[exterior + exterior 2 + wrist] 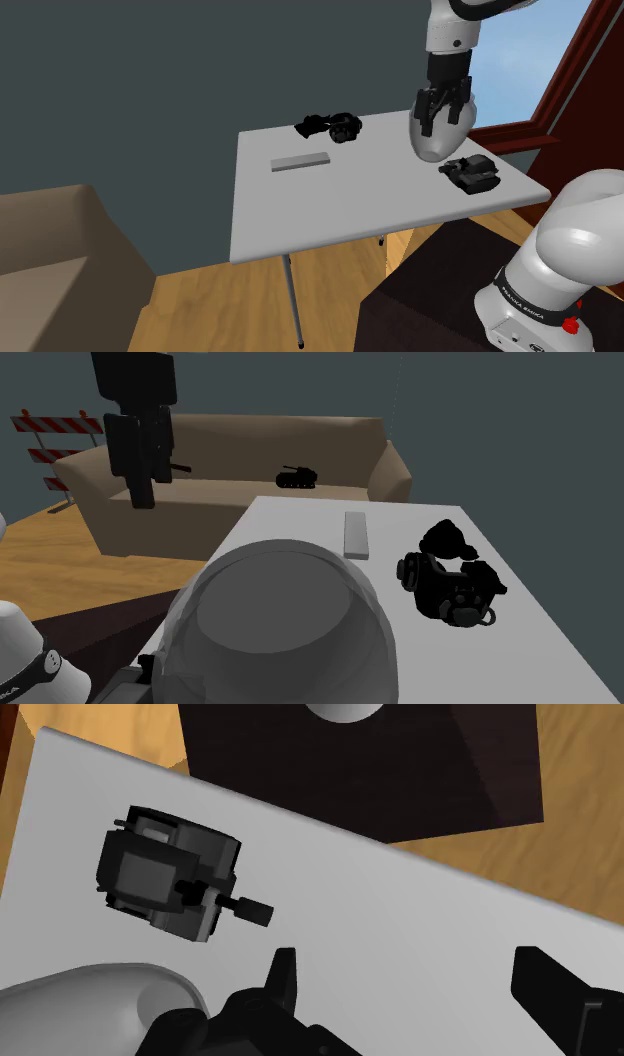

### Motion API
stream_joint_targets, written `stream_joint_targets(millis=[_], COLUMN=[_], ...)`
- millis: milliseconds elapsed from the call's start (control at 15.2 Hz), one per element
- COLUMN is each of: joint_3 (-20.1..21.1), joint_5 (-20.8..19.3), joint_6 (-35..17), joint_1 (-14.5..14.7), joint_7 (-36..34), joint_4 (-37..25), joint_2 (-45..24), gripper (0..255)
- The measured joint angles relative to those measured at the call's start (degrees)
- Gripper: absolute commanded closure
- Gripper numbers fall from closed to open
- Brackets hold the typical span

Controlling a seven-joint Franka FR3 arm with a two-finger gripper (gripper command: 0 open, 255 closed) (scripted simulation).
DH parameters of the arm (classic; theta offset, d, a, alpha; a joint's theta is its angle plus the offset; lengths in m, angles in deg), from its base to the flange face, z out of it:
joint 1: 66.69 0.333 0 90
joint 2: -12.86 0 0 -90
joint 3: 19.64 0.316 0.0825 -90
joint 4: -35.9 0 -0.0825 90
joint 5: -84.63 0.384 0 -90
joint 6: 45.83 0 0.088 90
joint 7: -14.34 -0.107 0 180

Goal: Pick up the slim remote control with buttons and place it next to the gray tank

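Gripper (408, 962) is seen wide open and empty; slim grey remote (300, 161) is judged light, rigid, low-lying, best pinched across its narrow width.

Table (330, 215), shoulder view. Open passage: the bare near half and the left side around the slim grey remote (300, 161), which lies apart from everything. Obstructions: black objects (343, 128) at the far edge; rounded grey vessel (438, 145) and dark tank (470, 172) crowding the right, close by the spread-fingered gripper (440, 118).
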Motion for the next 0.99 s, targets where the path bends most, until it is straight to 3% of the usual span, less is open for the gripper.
stream_joint_targets(millis=[198, 990], joint_3=[-0.57, -4.30], joint_5=[-0.44, -1.60], joint_6=[-2.07, -19.52], joint_1=[0.50, 5.20], joint_7=[1.87, 20.00], joint_4=[-0.48, -9.44], joint_2=[-2.32, -25.75], gripper=[0, 0])
